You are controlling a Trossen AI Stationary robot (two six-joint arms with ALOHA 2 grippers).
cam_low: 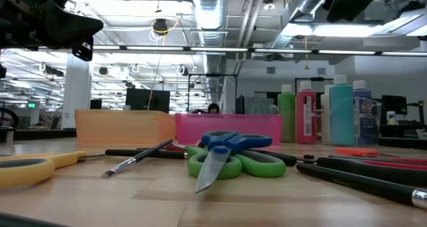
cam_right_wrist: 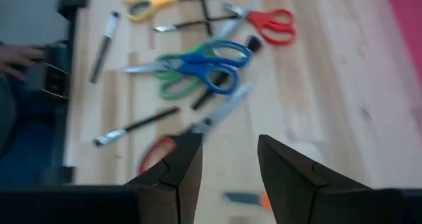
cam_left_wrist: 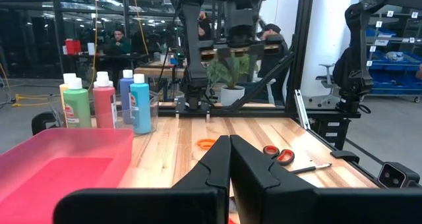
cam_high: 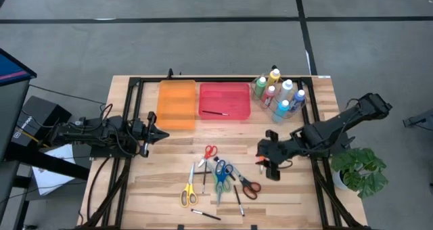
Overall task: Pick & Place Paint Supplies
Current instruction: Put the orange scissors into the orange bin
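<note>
Several scissors lie flat on the table's near middle: a blue and green pair [cam_high: 220,176] [cam_right_wrist: 198,64] [cam_low: 230,157], a yellow pair [cam_high: 188,191], a small red pair [cam_high: 210,152] and a red-handled pair [cam_high: 247,187] [cam_right_wrist: 161,151]. Thin dark brushes [cam_high: 238,199] [cam_right_wrist: 135,126] lie among them. The paint bottles [cam_high: 279,95] [cam_left_wrist: 105,102] stand grouped at the far right. My right gripper [cam_high: 267,155] [cam_right_wrist: 227,161] is open and hovers just right of the scissors, above the red-handled pair. My left gripper [cam_high: 159,134] [cam_left_wrist: 229,155] is shut and waits near the orange tray.
An orange tray [cam_high: 176,105] and a pink tray [cam_high: 224,88] sit side by side at the far middle; one brush [cam_high: 215,112] lies in the pink one. A small orange item [cam_right_wrist: 264,199] lies under my right gripper. A potted plant [cam_high: 358,169] stands at the right edge.
</note>
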